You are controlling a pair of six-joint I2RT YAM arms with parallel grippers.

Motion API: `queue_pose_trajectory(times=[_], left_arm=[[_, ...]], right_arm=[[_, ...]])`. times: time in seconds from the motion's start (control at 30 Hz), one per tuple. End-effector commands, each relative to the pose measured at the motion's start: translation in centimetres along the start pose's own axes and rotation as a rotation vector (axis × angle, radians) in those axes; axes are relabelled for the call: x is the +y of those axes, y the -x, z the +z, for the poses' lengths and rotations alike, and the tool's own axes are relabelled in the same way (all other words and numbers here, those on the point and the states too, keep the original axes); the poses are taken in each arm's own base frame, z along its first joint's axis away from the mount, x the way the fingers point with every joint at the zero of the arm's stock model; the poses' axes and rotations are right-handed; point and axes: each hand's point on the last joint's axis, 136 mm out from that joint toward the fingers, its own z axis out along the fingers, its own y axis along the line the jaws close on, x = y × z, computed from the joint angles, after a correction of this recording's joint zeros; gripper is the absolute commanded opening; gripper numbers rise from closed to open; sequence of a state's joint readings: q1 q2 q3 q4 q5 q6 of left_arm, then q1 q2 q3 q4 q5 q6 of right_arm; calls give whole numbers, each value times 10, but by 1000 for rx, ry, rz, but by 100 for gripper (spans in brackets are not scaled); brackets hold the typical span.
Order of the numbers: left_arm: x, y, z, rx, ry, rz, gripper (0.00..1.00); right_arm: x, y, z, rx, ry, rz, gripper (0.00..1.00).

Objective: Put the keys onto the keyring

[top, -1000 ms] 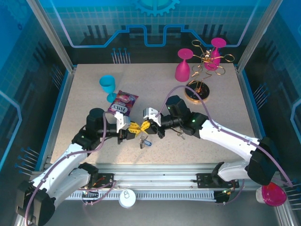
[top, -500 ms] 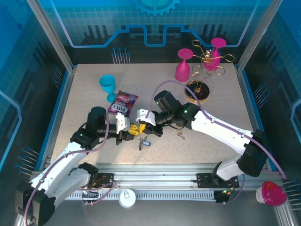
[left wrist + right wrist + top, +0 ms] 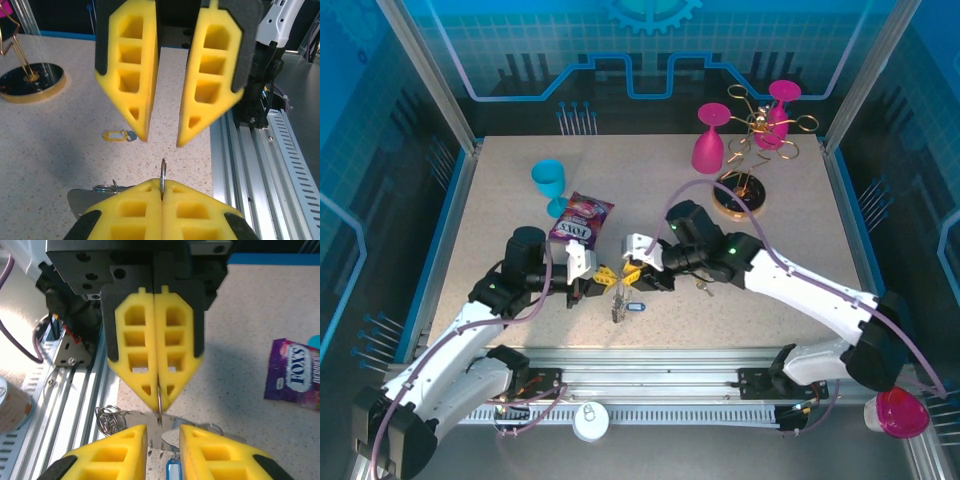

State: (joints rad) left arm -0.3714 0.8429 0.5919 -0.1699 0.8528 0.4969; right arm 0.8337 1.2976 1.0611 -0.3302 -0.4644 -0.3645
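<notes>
table (image 3: 500,230): one keyring (image 3: 162,172), one blue cup (image 3: 549,185), one snack packet (image 3: 581,218).

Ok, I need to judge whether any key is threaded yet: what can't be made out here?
Top external: the keyring is too small; keys on it cannot be counted.
Left wrist: the shut left gripper hides all but a sliver of the keyring; the yellow-tagged key is blurred.
Right wrist: the blue tag is cut off by the bottom edge.
</notes>
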Motion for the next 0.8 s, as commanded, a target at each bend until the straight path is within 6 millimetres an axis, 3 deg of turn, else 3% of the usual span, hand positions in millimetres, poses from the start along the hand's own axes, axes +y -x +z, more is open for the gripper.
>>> queue_pose_trajectory(times=[0.0,0.5,0.77], left_arm=[[-3,18,-2,-73,-3,68,0],[-4,20,-1,-105,-18,42,0],[-5,20,-1,-107,-21,37,0]], right_arm=[[-6,18,-6,-138,-38,-13,24],[-2,17,11,-144,18,7,22],[-1,17,13,-138,21,-10,11]])
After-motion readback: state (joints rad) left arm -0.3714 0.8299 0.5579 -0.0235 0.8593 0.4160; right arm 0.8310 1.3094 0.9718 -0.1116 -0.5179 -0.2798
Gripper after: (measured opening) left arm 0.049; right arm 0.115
